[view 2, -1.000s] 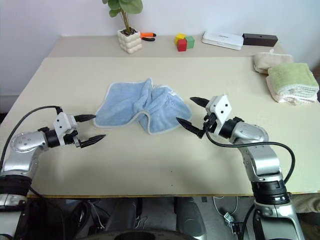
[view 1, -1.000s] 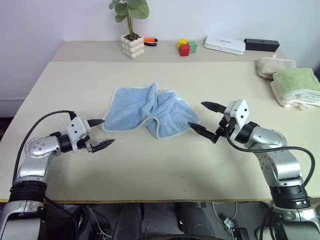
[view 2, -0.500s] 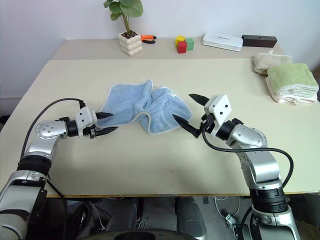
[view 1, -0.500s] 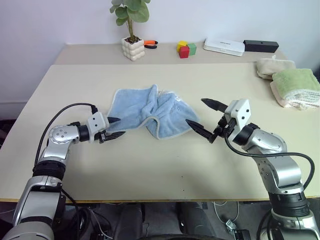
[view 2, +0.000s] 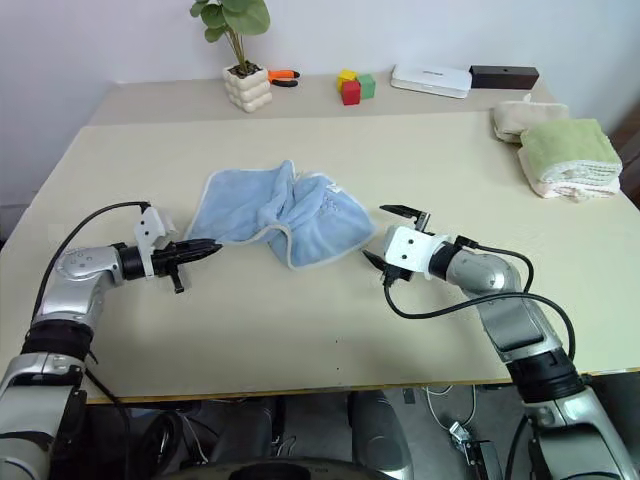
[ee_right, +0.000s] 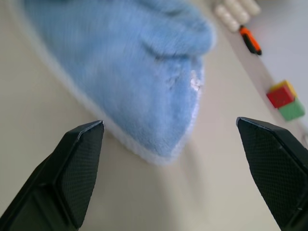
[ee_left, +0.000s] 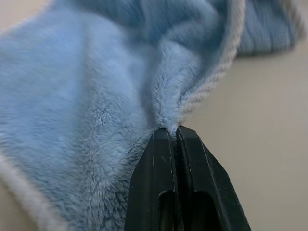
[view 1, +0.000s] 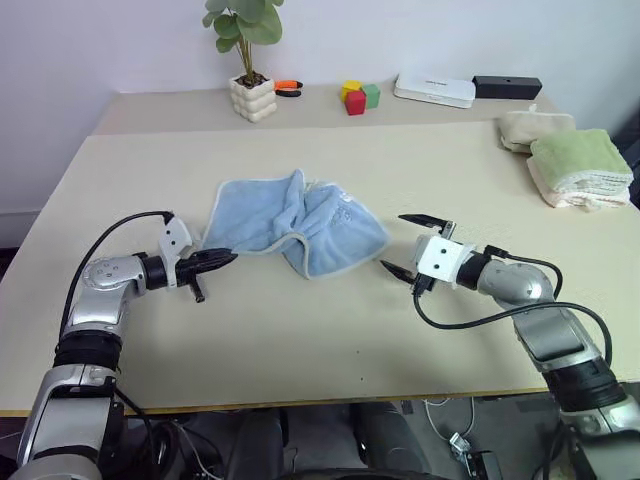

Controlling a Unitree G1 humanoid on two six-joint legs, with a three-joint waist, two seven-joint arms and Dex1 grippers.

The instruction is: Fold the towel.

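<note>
Nearest the camera, the left gripper (view 1: 222, 259) was clenched on the left edge of the light blue fluffy terry-cloth towel with pale cream edging (view 1: 295, 223); in the left wrist view its two black fingers (ee_left: 190, 168) met tip to tip with a pinch of blue pile and cream hem between them. On the other side, the right gripper (view 1: 408, 244) hung released, its fingers spread wide, just beside the towel's right corner but apart from it; the right wrist view showed that corner lying between the two fingertips (ee_right: 82, 149) without contact.

The towel lay crumpled and bunched toward the middle of the pale beige table (view 1: 300, 340), a ridge of folds running through its centre and a small printed mark near its right side.

Farther back at the right edge sat a folded green towel (view 1: 580, 160) on a pale folded one, with a folded beige towel (view 1: 528, 128) just behind it. Along the far side of the table stood a small leafy plant in a bumpy white pot (view 1: 251, 90), an orange-handled tool (view 1: 288, 88) beside it, red, yellow and green blocks (view 1: 355, 97), a flat white box (view 1: 433, 90) and a black bar-shaped box (view 1: 506, 86).
</note>
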